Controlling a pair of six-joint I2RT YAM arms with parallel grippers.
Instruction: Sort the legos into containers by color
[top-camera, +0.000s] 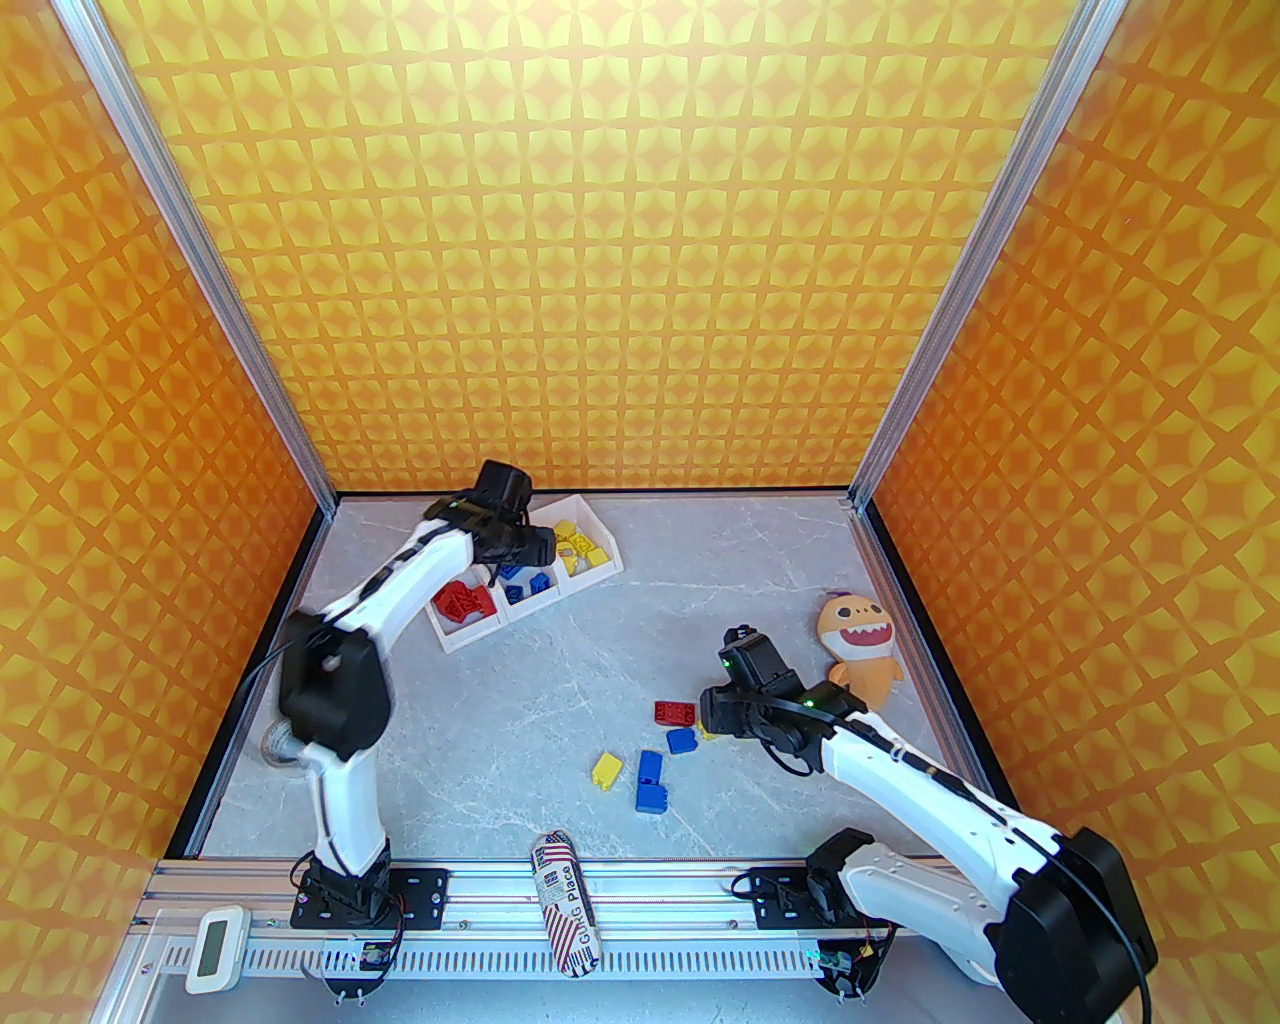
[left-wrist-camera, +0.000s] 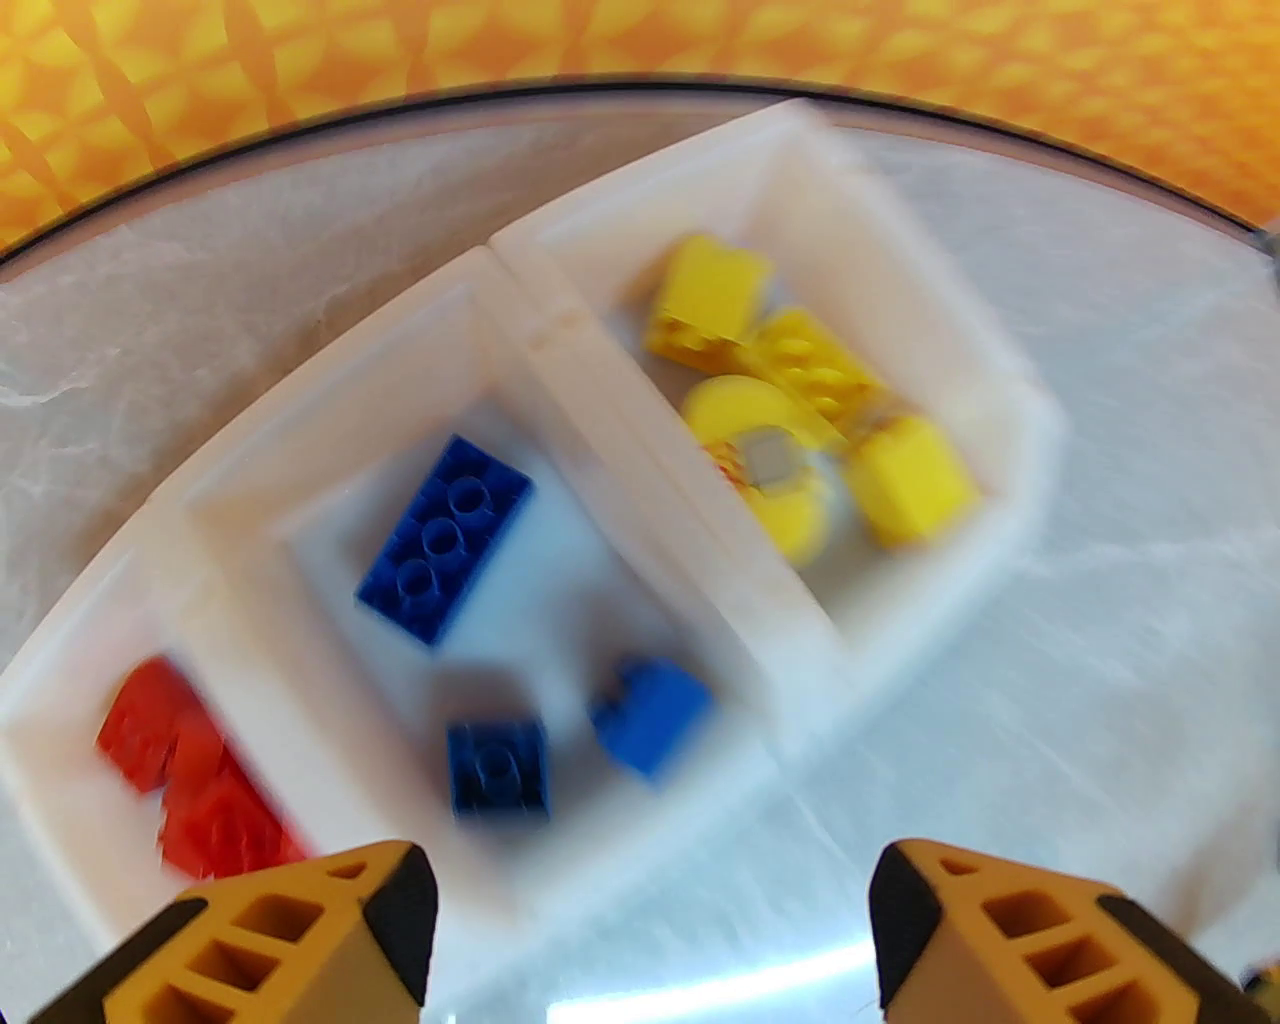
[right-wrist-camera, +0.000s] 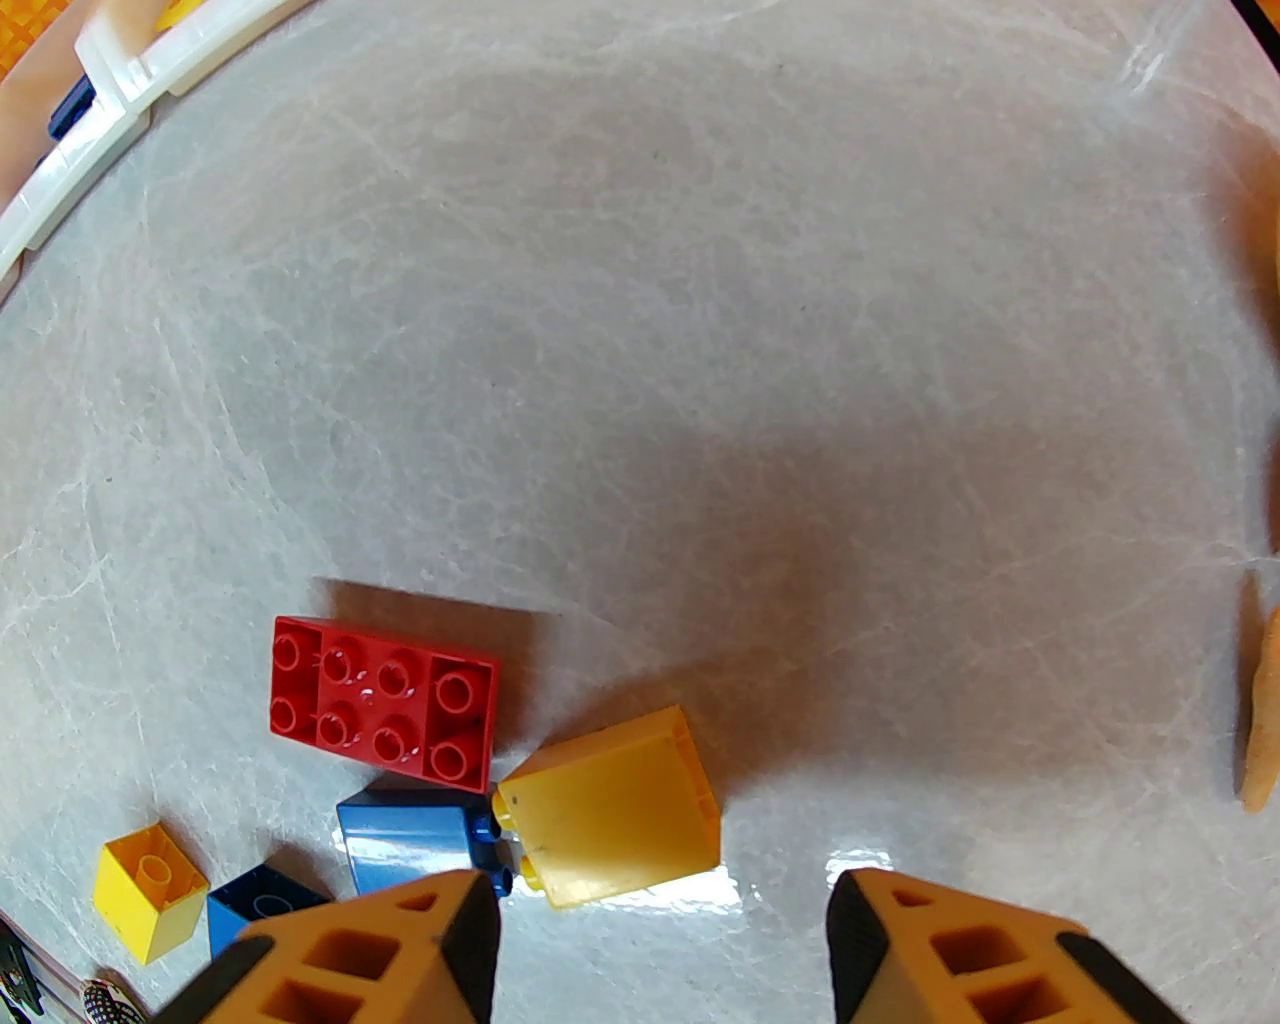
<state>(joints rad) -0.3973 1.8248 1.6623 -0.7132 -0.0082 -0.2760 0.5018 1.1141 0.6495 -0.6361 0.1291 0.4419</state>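
Observation:
The containers (top-camera: 470, 640) stand at the back left as a white row of three bins (left-wrist-camera: 560, 330). Red legos (left-wrist-camera: 200, 790) fill the left bin, blue legos (left-wrist-camera: 445, 540) the middle one, yellow legos (left-wrist-camera: 905, 480) the right one. My left gripper (left-wrist-camera: 650, 900) hovers open and empty over the middle bin, seen from above as left gripper (top-camera: 540, 545). Loose legos lie mid-table: a red brick (right-wrist-camera: 385, 712), a blue brick (right-wrist-camera: 410, 845), and a yellow brick (right-wrist-camera: 610, 810) on its side. My right gripper (right-wrist-camera: 660, 920) is open just short of that yellow brick, seen from above as right gripper (top-camera: 705, 712).
More loose bricks lie left of the right gripper: a small yellow one (top-camera: 606, 769) and two blue ones (top-camera: 652, 780). An orange plush monster (top-camera: 860, 650) sits at the right. A tape roll (top-camera: 280, 745) lies behind the left arm. A printed can (top-camera: 565, 900) rests on the front rail.

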